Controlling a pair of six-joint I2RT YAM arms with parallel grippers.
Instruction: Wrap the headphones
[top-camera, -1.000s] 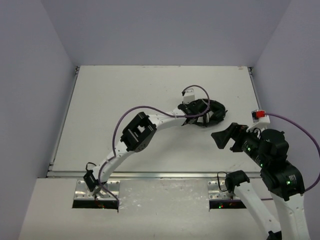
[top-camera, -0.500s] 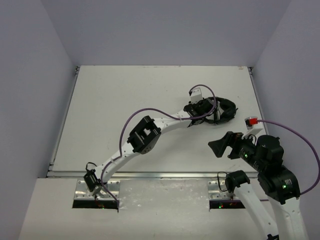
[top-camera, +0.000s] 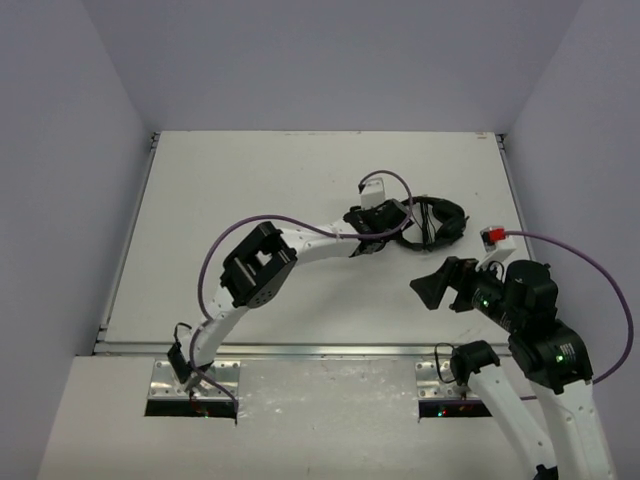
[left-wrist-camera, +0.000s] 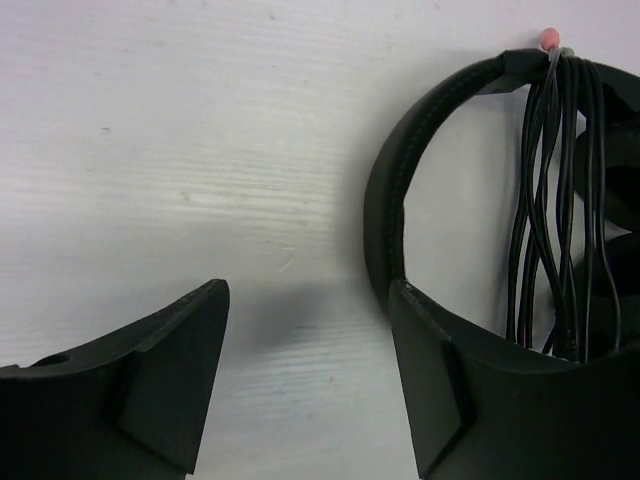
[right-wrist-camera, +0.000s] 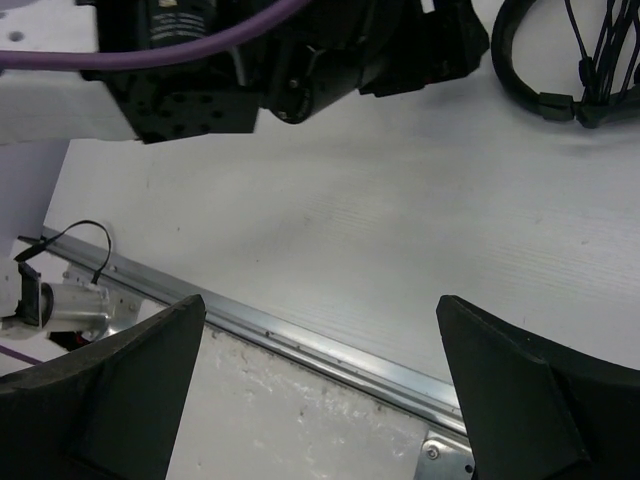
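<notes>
Two arms reach over the white worktop (top-camera: 220, 200). From above, the headphones (top-camera: 455, 215) lie flat at about three o'clock from the worktop's middle, with their thin black cord (top-camera: 425, 228) bundled across the ring. The left fingers (top-camera: 400, 222) sit just at the headphones' nine o'clock side. The right fingers (top-camera: 432, 285) hang near four o'clock, apart from the headphones and holding nothing.

Seen from the left wrist, the left fingers are parted, with bare worktop between them – nothing is clamped. The headband (left-wrist-camera: 385, 200) curves from two o'clock down to the right-hand finger, which overlaps its lower end; whether they touch cannot be told. Several strands of cord run straight down across the band at two o'clock, and a small pink tip (left-wrist-camera: 548, 38) shows at the top of the bundle.

Seen from the right wrist, the right fingers stand wide apart at the lower corners. The left arm (right-wrist-camera: 200, 90) fills eleven o'clock, with a purple cable (right-wrist-camera: 150, 55) running along it. Part of the headphones shows at one o'clock. A metal strip (right-wrist-camera: 330, 352) edges the worktop at six o'clock.
</notes>
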